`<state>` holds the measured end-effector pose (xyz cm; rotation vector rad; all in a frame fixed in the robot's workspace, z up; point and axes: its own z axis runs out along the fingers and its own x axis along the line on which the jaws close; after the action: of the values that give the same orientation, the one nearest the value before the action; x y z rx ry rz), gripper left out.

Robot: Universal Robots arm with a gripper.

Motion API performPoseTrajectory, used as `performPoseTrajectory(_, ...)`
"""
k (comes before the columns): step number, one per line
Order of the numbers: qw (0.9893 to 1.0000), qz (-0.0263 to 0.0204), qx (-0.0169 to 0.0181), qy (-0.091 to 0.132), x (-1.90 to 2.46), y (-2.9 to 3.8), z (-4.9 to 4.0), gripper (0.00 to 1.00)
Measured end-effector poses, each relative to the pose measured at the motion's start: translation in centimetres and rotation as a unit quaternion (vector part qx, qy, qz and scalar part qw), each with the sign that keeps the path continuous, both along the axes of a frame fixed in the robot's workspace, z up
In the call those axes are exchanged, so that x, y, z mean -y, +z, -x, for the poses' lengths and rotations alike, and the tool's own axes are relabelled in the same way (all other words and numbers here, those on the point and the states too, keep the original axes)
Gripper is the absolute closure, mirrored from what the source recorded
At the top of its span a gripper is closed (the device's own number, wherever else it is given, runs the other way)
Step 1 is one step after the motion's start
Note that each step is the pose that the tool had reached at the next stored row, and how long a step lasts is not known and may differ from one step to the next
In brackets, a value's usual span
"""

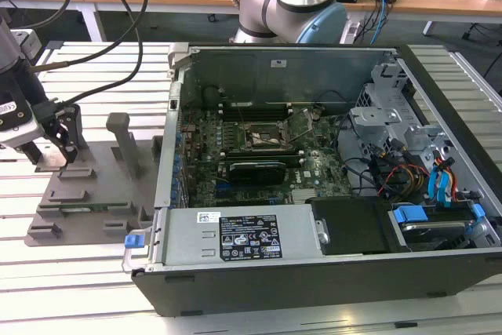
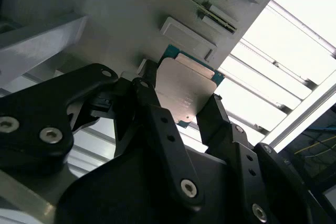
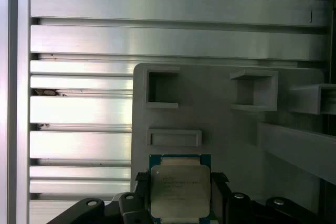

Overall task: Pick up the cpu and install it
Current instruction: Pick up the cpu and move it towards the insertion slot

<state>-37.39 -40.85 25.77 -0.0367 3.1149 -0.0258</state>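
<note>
End effector [image 1: 53, 154]: far left in the exterior view, low over the grey fixture plate [image 1: 86, 194]. In both wrist views its fingers [image 2: 157, 124] sit against two opposite edges of the cpu, which reads as clamped.
cpu [image 3: 180, 191]: between the fingers with its metal lid facing the wrist cameras and a green substrate edge showing past the lid. It is on or just above the plate, next to a shallow rectangular pocket [image 3: 174, 138]. Can't tell if it is seated or already lifted.
Bench [image 1: 78, 288]: slatted aluminium, carrying the plate and the case.
PC case [image 1: 235, 272]: open, to the right of the plate.
Socket [image 1: 267, 137]: on the motherboard inside the case, well apart from the end effector.
Step, my read: the grasp at the fixture.
Doing it well: hold by the edges only, centred, with light squeeze. Keep the chip level and lift straight, clear of the plate's raised blocks, with no twist, because a tilted chip can slip.
</note>
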Motion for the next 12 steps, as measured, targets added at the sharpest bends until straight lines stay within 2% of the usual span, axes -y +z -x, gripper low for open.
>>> performPoseTrajectory(12, 1.0, -0.0004, 0.0, 0.0, 0.0, 0.34, 0.0, 0.45)
